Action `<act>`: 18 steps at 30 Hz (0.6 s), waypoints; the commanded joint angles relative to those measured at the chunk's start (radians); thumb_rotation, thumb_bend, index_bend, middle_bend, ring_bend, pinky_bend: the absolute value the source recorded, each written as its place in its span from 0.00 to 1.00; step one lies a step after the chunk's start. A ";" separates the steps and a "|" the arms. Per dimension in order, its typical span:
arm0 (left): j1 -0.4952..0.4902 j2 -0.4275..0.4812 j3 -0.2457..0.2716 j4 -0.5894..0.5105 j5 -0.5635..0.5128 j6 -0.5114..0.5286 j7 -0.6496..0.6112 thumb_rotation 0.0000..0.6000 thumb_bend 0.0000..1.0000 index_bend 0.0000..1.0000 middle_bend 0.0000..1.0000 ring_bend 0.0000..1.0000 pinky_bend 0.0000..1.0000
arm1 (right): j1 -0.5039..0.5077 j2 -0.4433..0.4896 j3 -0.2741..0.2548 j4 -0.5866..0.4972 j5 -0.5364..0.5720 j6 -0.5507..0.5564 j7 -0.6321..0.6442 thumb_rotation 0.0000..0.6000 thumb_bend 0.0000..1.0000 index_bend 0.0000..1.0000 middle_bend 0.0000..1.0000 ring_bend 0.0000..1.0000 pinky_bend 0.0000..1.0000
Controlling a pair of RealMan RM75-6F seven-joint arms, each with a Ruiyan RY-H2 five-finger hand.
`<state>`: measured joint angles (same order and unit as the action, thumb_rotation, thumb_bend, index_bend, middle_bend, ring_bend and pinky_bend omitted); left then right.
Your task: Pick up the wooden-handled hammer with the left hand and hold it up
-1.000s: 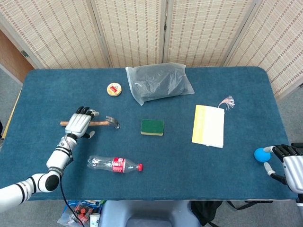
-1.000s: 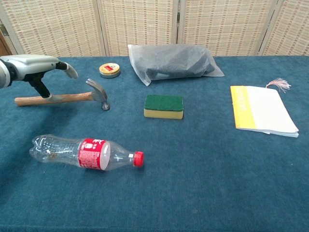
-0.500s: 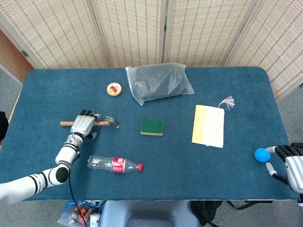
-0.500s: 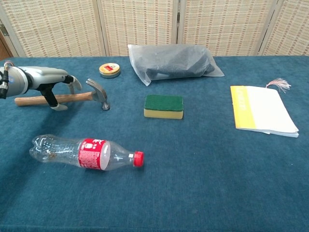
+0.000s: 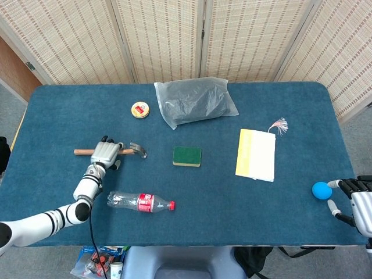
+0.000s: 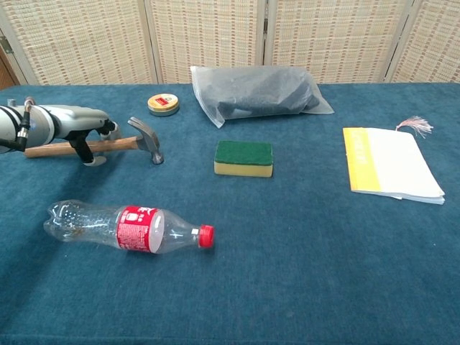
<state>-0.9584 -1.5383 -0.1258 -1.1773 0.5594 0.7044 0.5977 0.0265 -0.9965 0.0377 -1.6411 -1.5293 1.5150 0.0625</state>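
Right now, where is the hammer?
The hammer lies on the table's left side, under the left hand, between the small round tin and the plastic bottle.

1. A table (image 5: 58, 110) is covered with a dark blue cloth.
2. A hammer (image 5: 125, 151) with a wooden handle is laid flat near the left side.
3. A clear plastic bottle (image 5: 139, 201) with a red cap and red label is laid on its side near the front.
4. A green and yellow sponge (image 5: 186, 156) is set in the middle.
5. A grey plastic bag (image 5: 195, 102) is placed at the back.
6. A small round tin (image 5: 139, 109) is seen beside the bag.
7. A yellow and white booklet (image 5: 256, 154) is laid at the right.
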 commanded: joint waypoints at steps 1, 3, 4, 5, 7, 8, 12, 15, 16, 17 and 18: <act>-0.003 -0.001 0.003 0.003 -0.003 -0.001 -0.001 1.00 0.46 0.27 0.36 0.17 0.00 | 0.000 0.000 0.000 0.000 0.001 -0.002 -0.001 1.00 0.32 0.37 0.39 0.30 0.30; -0.006 -0.002 0.007 0.005 -0.005 -0.002 -0.002 1.00 0.47 0.27 0.37 0.18 0.00 | 0.000 0.000 0.000 -0.001 0.001 -0.003 -0.002 1.00 0.32 0.37 0.39 0.30 0.30; -0.007 -0.003 0.008 0.007 -0.005 -0.001 -0.003 1.00 0.48 0.28 0.37 0.19 0.00 | 0.000 0.000 0.000 -0.002 0.001 -0.003 -0.002 1.00 0.32 0.37 0.39 0.30 0.30; -0.008 -0.005 0.010 0.009 -0.006 0.000 -0.004 1.00 0.48 0.28 0.38 0.19 0.00 | 0.000 0.000 0.000 -0.003 0.002 -0.004 -0.003 1.00 0.32 0.37 0.38 0.30 0.30; -0.010 -0.008 0.012 0.014 -0.005 0.001 -0.007 1.00 0.49 0.30 0.39 0.20 0.00 | 0.001 0.001 0.001 -0.004 0.002 -0.004 -0.004 1.00 0.32 0.37 0.39 0.30 0.30; -0.011 -0.011 0.013 0.018 -0.002 0.002 -0.010 1.00 0.50 0.30 0.40 0.21 0.00 | 0.001 0.001 0.001 -0.004 0.003 -0.005 -0.006 1.00 0.32 0.37 0.39 0.30 0.30; -0.011 -0.025 0.014 0.040 0.015 0.002 -0.025 1.00 0.53 0.35 0.46 0.25 0.00 | 0.003 0.001 0.001 -0.008 0.004 -0.010 -0.010 1.00 0.32 0.37 0.39 0.30 0.30; -0.002 -0.037 -0.003 0.057 0.050 0.005 -0.073 1.00 0.57 0.42 0.53 0.32 0.00 | 0.002 0.001 0.002 -0.011 0.008 -0.010 -0.014 1.00 0.32 0.37 0.39 0.30 0.30; 0.002 -0.040 -0.007 0.062 0.066 0.006 -0.091 1.00 0.58 0.44 0.56 0.34 0.00 | 0.002 0.002 0.002 -0.012 0.009 -0.010 -0.015 1.00 0.32 0.37 0.39 0.30 0.30; 0.007 -0.042 -0.010 0.067 0.089 0.004 -0.112 1.00 0.60 0.47 0.59 0.38 0.03 | 0.002 0.003 0.002 -0.013 0.010 -0.011 -0.016 1.00 0.32 0.37 0.39 0.30 0.30; 0.010 -0.042 -0.009 0.072 0.107 0.002 -0.124 1.00 0.60 0.49 0.61 0.40 0.07 | 0.001 0.003 0.003 -0.014 0.010 -0.010 -0.016 1.00 0.32 0.37 0.39 0.30 0.30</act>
<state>-0.9577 -1.5741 -0.1277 -1.1185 0.6323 0.7075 0.5047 0.0277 -0.9939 0.0405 -1.6547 -1.5189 1.5048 0.0465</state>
